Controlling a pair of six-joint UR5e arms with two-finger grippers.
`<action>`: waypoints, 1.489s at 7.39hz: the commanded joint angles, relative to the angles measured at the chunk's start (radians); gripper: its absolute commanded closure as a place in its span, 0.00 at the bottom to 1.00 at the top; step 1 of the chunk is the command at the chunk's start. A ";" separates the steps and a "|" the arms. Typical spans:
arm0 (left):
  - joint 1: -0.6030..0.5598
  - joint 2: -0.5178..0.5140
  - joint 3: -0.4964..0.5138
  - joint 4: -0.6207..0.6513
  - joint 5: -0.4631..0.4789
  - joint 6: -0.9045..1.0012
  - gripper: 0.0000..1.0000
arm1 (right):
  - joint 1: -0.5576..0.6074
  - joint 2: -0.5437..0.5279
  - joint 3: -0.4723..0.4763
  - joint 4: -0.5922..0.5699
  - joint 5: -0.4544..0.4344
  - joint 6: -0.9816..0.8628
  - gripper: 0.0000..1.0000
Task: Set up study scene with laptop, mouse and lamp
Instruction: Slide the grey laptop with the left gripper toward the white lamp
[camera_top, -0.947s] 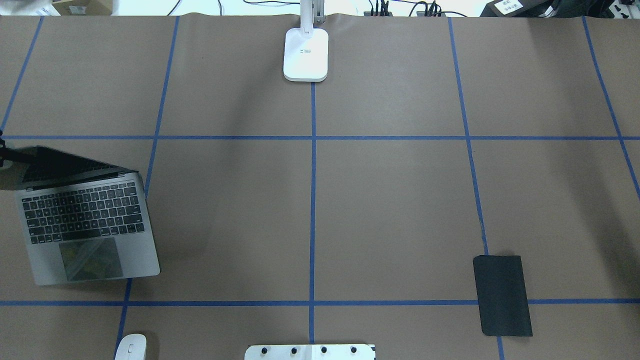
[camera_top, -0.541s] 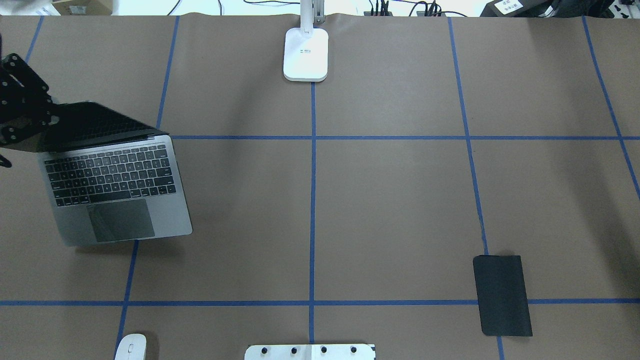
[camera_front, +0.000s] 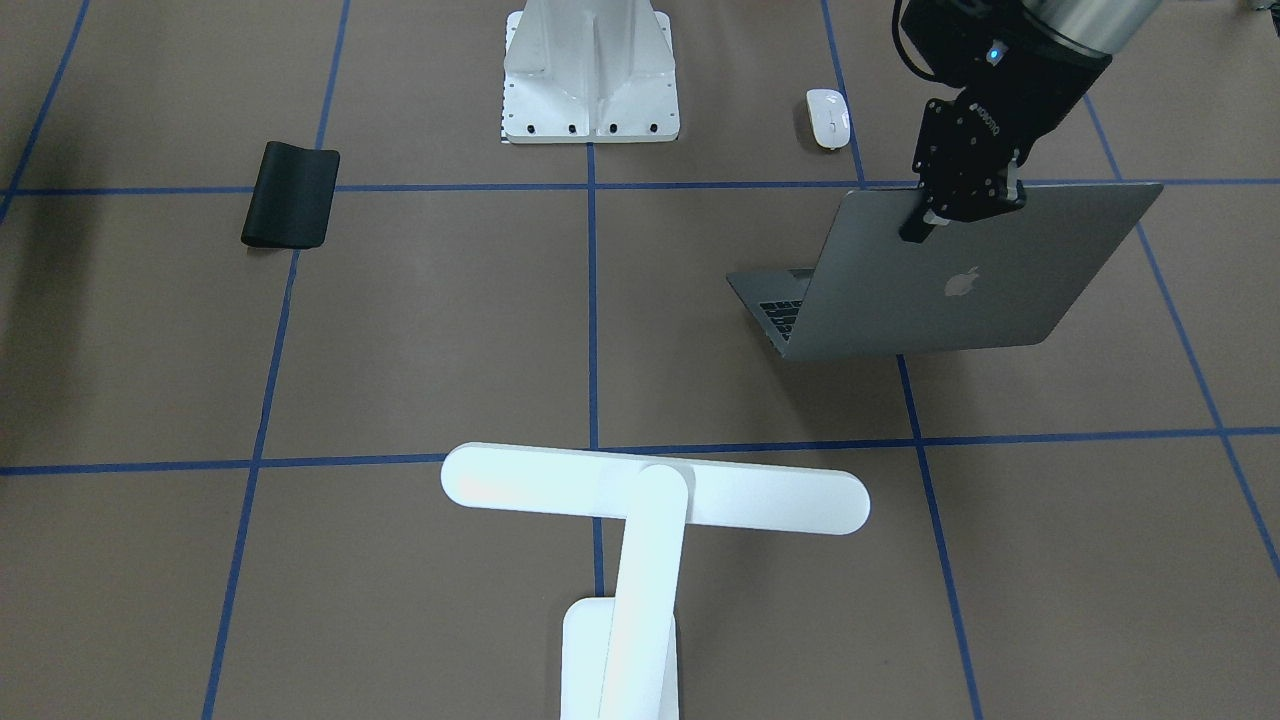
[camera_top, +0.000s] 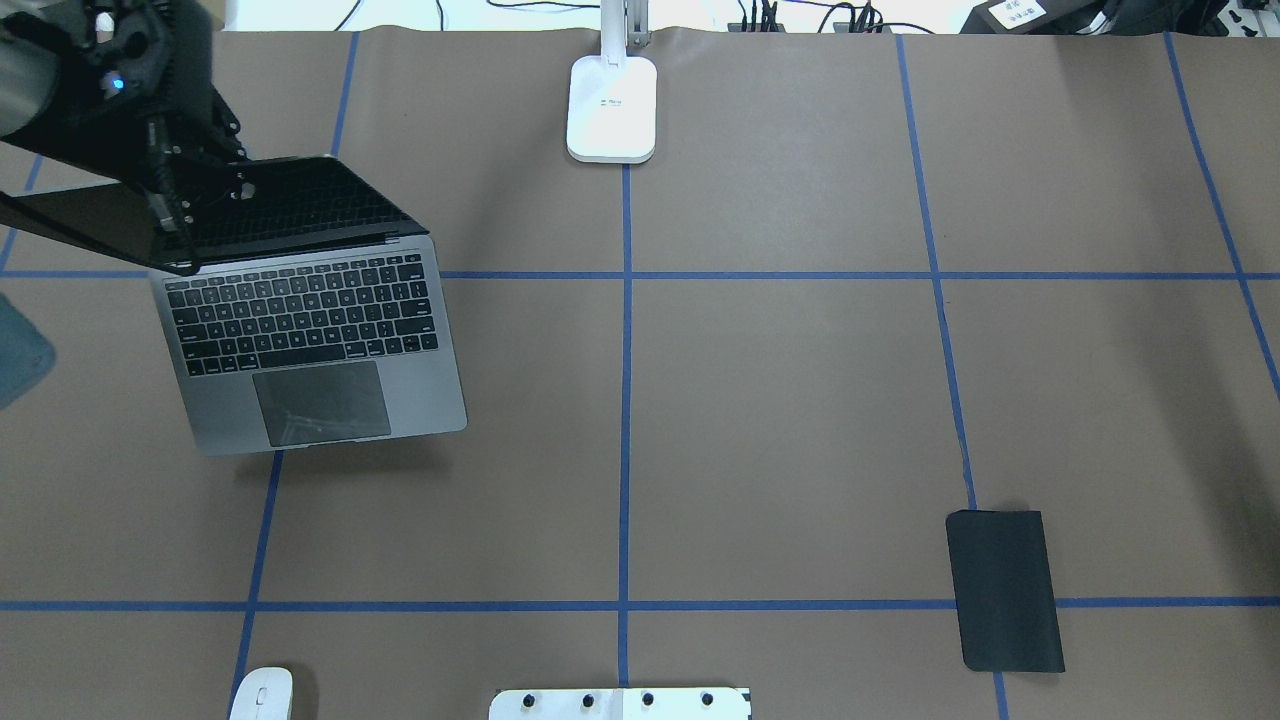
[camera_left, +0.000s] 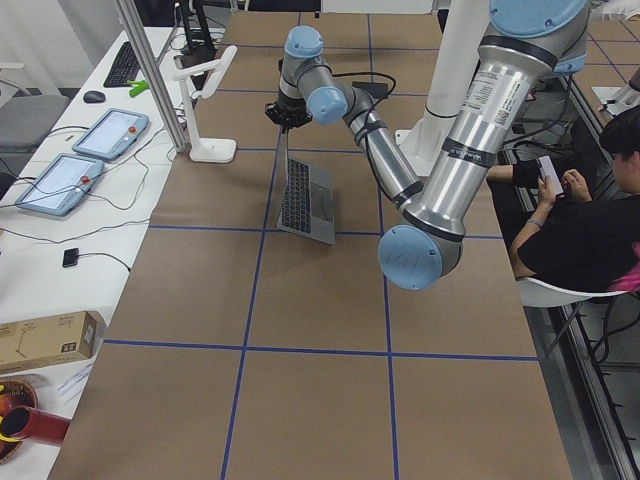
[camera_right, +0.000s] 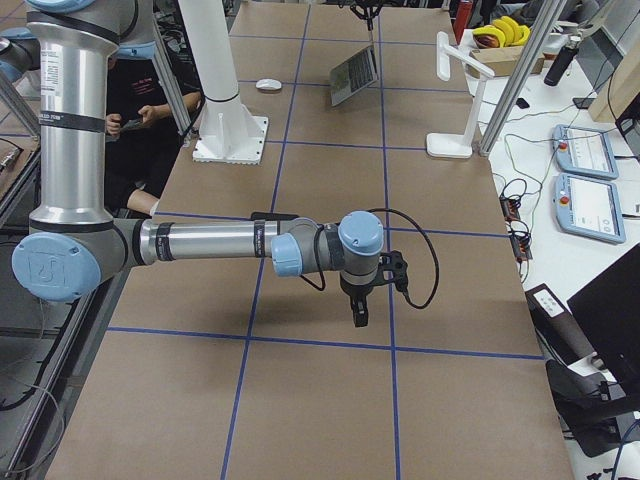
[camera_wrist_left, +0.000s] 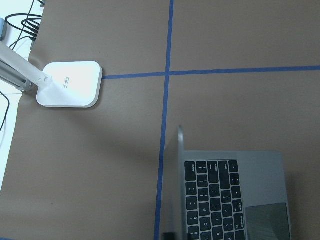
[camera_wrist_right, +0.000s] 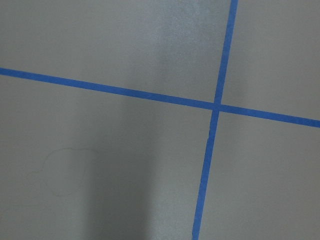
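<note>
The open grey laptop (camera_top: 300, 320) hangs in the air over the table's left, its lid (camera_front: 960, 280) showing the Apple logo. My left gripper (camera_front: 925, 225) is shut on the lid's top edge, also seen from above (camera_top: 170, 215). A shadow lies under the laptop's front edge. The white mouse (camera_top: 263, 693) lies at the near left edge, by the robot base (camera_front: 828, 104). At the far middle stands the white lamp (camera_front: 655, 490), with its base (camera_top: 612, 105) on the centre line. My right gripper (camera_right: 358, 315) hangs over bare table; whether it is open or shut I cannot tell.
A black mouse pad (camera_top: 1005, 590) lies at the near right. The white bolted pedestal (camera_front: 590, 70) stands at the near middle edge. Blue tape lines grid the brown table. A seated person (camera_left: 590, 220) is beside the table, behind the robot.
The laptop has moved away from the robot and toward the table's centre. My left arm has come into the overhead view with the lid in its grip.
</note>
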 joint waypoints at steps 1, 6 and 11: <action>0.055 -0.101 0.086 0.008 0.020 -0.006 1.00 | 0.001 -0.002 -0.002 0.000 -0.001 0.001 0.00; 0.131 -0.263 0.238 0.004 0.123 -0.078 1.00 | 0.001 -0.002 -0.009 0.000 -0.001 0.001 0.00; 0.143 -0.313 0.320 -0.026 0.183 0.026 1.00 | 0.001 -0.007 -0.034 0.000 0.000 0.001 0.00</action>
